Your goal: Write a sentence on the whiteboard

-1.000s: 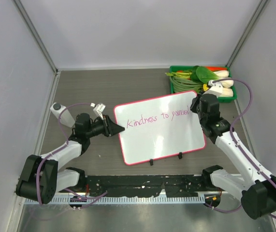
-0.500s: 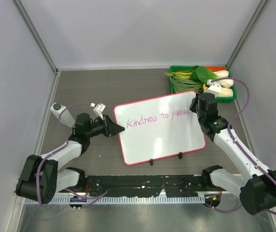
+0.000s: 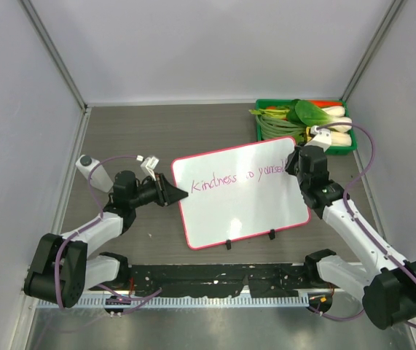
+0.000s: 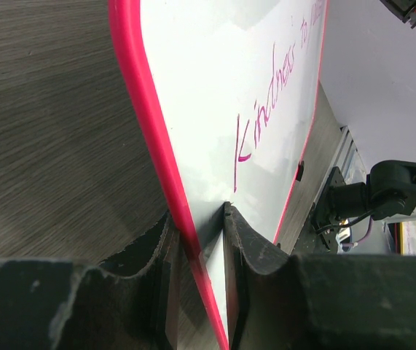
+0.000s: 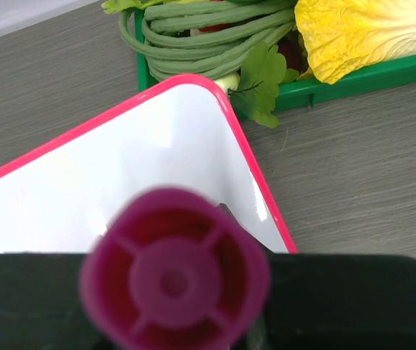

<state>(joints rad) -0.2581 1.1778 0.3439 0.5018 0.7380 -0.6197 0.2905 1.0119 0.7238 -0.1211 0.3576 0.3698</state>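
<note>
Left arm (image 3: 95,230): the elbow is folded near its base and the forearm runs low across the worktop (image 3: 135,131) toward the right. The left jaws meet the left short edge of the whiteboard (image 3: 244,211). In the left wrist view they stand narrow, clamped on the pink frame, one on each face of the board.

The whiteboard lies mid-worktop between the two arms, skewed, with two black clips (image 3: 228,244) on its near long edge. The sentence (image 3: 226,181) runs along the far part of the board. "Kindness" is legible, the next word is faint, and the last word is cut off under the right wrist.

Right arm (image 3: 353,226): it rises from its base and reaches forward and leftward, with the wrist over the board's far right corner. The right jaws are closed on a marker (image 5: 175,281), seen end-on as a magenta cap. The marker's tip is hidden, so contact with the board cannot be told. A green tray (image 5: 368,80) of vegetables sits just beyond that corner.
</note>
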